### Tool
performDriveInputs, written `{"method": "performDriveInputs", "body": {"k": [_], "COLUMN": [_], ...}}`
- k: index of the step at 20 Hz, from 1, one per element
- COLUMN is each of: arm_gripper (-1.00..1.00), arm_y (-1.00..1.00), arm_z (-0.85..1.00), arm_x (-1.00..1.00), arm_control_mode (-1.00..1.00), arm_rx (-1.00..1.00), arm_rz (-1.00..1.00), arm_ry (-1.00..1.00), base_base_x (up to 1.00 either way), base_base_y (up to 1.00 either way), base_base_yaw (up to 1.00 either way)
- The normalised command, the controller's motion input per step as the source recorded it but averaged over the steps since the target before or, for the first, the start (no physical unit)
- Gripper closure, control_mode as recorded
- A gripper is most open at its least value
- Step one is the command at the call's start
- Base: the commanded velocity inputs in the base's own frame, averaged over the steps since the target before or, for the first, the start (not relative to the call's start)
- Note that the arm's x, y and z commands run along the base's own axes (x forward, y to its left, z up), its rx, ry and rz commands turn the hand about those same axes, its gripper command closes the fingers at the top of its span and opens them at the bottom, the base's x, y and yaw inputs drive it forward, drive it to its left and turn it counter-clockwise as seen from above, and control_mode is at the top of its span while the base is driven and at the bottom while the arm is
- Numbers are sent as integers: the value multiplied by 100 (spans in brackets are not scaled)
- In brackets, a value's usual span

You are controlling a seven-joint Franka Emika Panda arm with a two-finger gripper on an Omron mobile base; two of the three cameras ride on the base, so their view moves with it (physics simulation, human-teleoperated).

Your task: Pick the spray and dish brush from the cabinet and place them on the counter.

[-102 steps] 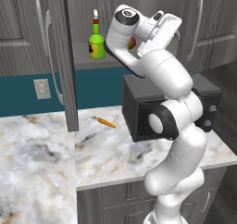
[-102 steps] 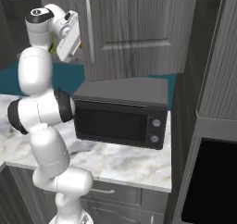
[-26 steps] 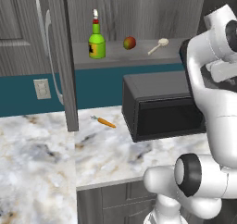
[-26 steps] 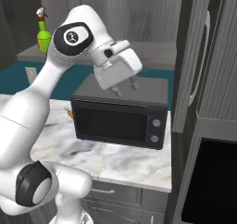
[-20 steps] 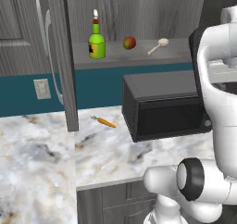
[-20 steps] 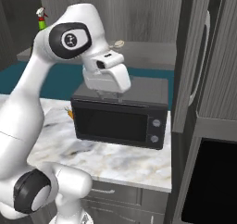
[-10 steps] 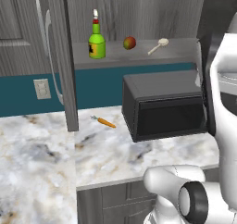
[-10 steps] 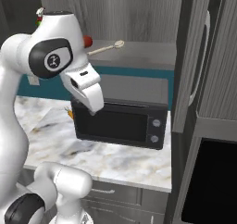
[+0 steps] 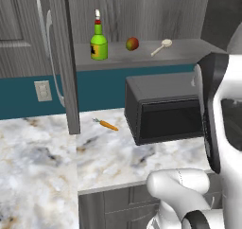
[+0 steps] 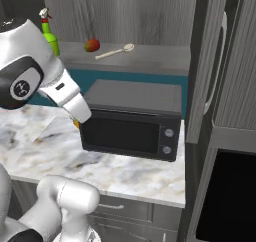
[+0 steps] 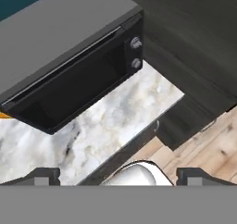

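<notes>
Spray (image 9: 98, 40) and brush (image 9: 161, 47) stand untouched on the open cabinet (image 9: 142, 57) shelf, apple (image 9: 132, 44) between them, while the arm has swung down from there, its empty claw (image 11: 118, 174) spread wide over the microwave (image 11: 69, 56) and table (image 11: 115, 116).

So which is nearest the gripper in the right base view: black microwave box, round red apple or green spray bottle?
1. Black microwave box, beside the gripper.
2. Round red apple, up on the shelf.
3. Green spray bottle, shelf's left end.
</notes>
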Motion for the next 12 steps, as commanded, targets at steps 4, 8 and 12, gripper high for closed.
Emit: {"method": "performDriveInputs", "body": {"k": [4, 8, 12], "arm_gripper": [-100, -100, -100], "arm_y": [51, 28, 13], "arm_z": [16, 16, 14], "arm_x": [11, 29, 36], "arm_control_mode": [-100, -100, -100], "arm_rx": [-21, -17, -8], "arm_rz": [-2, -5, -1], "arm_ry": [-12, 5, 4], "base_base_x": [0, 0, 0], "base_base_y": [0, 0, 0], "base_base_yaw": [0, 0, 0]}}
